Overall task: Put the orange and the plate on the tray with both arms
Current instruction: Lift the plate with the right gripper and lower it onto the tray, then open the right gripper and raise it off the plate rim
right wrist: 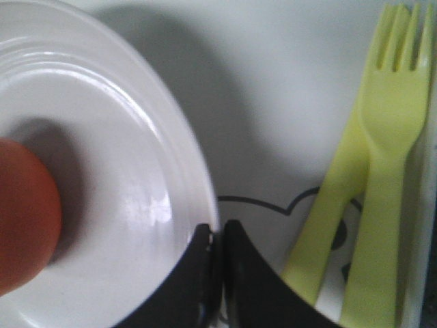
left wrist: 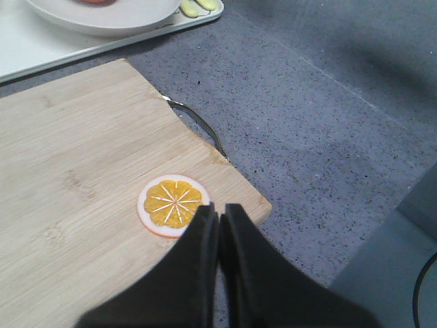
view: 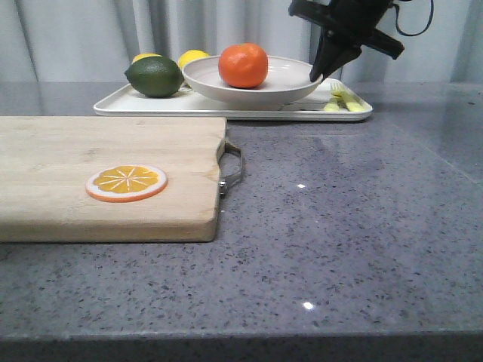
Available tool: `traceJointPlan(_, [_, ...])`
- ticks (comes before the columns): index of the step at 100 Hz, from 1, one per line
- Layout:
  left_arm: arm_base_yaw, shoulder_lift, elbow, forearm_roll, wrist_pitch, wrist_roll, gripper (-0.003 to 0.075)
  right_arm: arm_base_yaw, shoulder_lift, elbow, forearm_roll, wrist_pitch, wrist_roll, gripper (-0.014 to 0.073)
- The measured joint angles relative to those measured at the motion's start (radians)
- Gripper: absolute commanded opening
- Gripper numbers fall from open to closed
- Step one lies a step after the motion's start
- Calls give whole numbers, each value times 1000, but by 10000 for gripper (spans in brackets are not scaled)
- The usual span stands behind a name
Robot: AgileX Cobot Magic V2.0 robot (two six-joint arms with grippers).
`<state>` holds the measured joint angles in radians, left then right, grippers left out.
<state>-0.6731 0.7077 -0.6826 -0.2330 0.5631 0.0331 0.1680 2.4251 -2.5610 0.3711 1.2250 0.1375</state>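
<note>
nearest you, the flat orange slice disc (view: pixel 126 183) lies on the pale wooden cutting board (view: pixel 68 158), set aside from the task. your left end effector (left wrist: pixel 218 217) hangs well above it, jaws pressed together on nothing. farther back, the large white rectangular tray (view: pixel 151 105) lies under the tilted wide off-white plate (view: pixel 287 83) with the glossy round orange (view: pixel 243 65) in it. your right end effector (view: pixel 317 75) sits closed at the plate's rim, holding it up. no readable writing shows.
</note>
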Motion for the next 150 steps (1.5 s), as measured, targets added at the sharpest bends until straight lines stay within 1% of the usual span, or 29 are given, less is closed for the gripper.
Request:
traceJointPlan(34, [0,0,0,-17,0,0,-20,0,19,0,6,-95,0,-59])
traceJointPlan(61, [0,0,0,-18,0,0,-20,0,50,0,6,-107,0,-49])
traceJointPlan(70, [0,0,0,-18,0,0,-20,0,50,0,8,-109,0,3])
traceJointPlan(85, [0,0,0,-18,0,0,-20,0,50,0,12,-111,0,153])
traceJointPlan(94, [0,0,0,-18,0,0,-20,0,50,-1,14,-115,0,187])
traceJointPlan(115, [0,0,0,-18,0,0,-20,0,50,-12,14,-117,0,185])
traceJointPlan(128, [0,0,0,-18,0,0,-20,0,50,-54,14,-73,0,169])
traceJointPlan(133, [0,0,0,-18,0,0,-20,0,50,-75,11,-53,0,139])
traceJointPlan(150, [0,0,0,-20,0,0,-20,0,33,-110,-18,-3,0,-18])
